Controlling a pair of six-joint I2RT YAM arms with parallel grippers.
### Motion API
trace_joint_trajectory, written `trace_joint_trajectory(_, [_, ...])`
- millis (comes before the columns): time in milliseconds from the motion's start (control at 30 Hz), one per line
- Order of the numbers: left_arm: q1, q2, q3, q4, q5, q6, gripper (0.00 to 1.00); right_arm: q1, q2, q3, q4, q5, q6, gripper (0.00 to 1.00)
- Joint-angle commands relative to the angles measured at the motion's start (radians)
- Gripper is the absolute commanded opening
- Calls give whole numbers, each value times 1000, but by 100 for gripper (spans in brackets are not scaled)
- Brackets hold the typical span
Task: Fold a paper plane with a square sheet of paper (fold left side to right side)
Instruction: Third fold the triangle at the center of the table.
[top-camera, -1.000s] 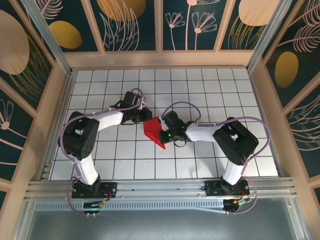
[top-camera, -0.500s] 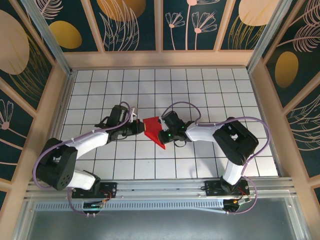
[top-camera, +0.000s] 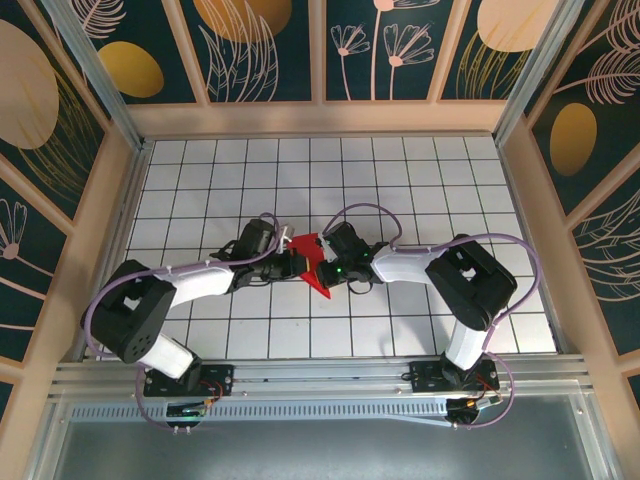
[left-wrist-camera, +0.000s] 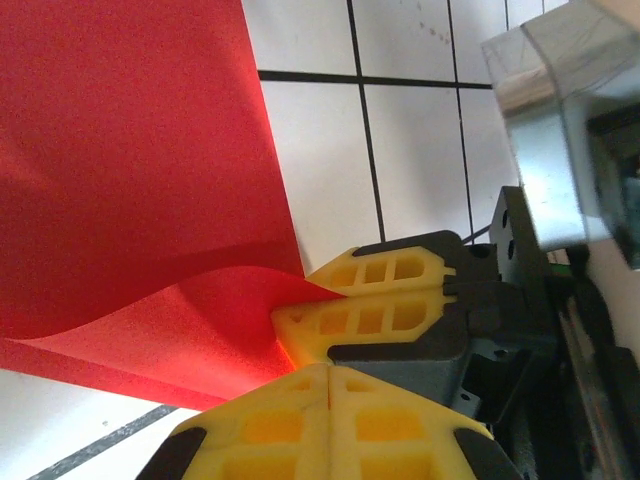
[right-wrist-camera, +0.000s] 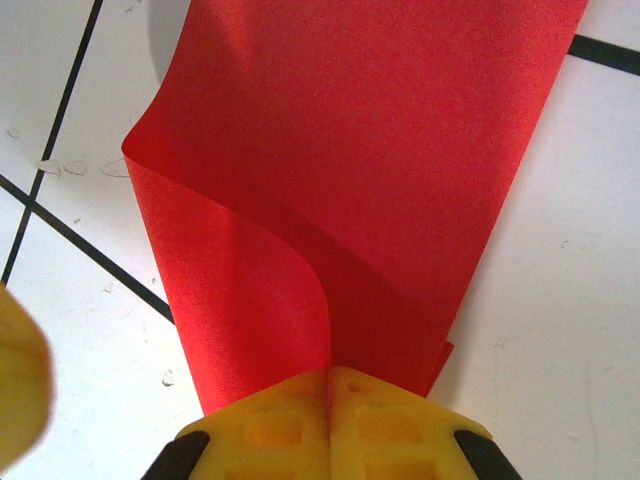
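The folded sheet of paper (top-camera: 310, 262) is lying mid-table (top-camera: 450, 180), long axis running far-to-near, with the right gripper (right-wrist-camera: 330, 385) clamping its layered corner from the right and the left gripper (left-wrist-camera: 328, 385), fingers closed, nosing against its left edge, though I cannot tell whether it is gripping the paper.

Item count: one square sheet of paper (top-camera: 308, 256), red, a single piece; the layers lying over one another were probably two, but the close views did not confirm this. Two arms were fitted: one left arm (top-camera: 195, 283) and one right arm (top-camera: 425, 262). Two grippers were counted, the left gripper (top-camera: 291, 263) and the right gripper (top-camera: 326, 262), each with two yellow fingers (right-wrist-camera: 270, 430), four in total. One gridded table (top-camera: 420, 180) and two base mounts (top-camera: 188, 380) completed the count
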Motion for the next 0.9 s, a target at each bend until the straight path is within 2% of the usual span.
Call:
trace_joint_trajectory(0, [-7, 22, 4, 49, -23, -26, 0, 16, 54, -21, -64, -5, 3, 0])
trace_joint_trajectory(867, [-13, 153, -31, 107, -58, -35, 0, 25, 73, -11, -76, -7, 1, 0])
